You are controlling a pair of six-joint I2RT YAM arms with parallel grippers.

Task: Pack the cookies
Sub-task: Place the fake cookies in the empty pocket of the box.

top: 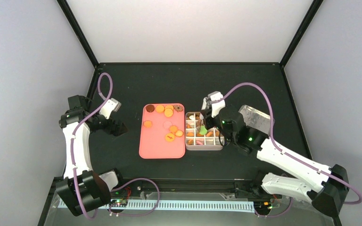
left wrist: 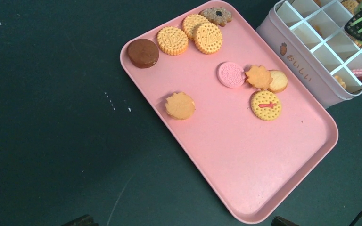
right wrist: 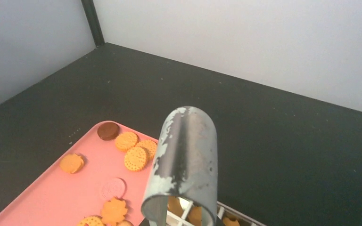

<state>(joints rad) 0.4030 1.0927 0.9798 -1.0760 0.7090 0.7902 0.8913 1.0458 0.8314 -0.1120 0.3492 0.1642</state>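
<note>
Cookies (left wrist: 180, 105), small orange, pink and brown discs, dot a pink plastic tray (left wrist: 245, 165); white gridded box (left wrist: 306, 70) at its three o'clock. Right gripper (top: 206, 117) clamps metal tongs (right wrist: 184, 160); left gripper (top: 119, 127) gapes wide, empty.

Bright, even light from above: pale walls (top: 188, 28) glow, the dark surface (top: 169, 84) looks matte. The cookies (left wrist: 180, 105) cast thin, soft shadows. Close metal tongs (right wrist: 186, 150) look slightly soft; the rest is sharp.

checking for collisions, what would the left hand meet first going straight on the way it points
Probably the pink tray, near the leaf-shaped cookie, though depth is unclear.
</note>
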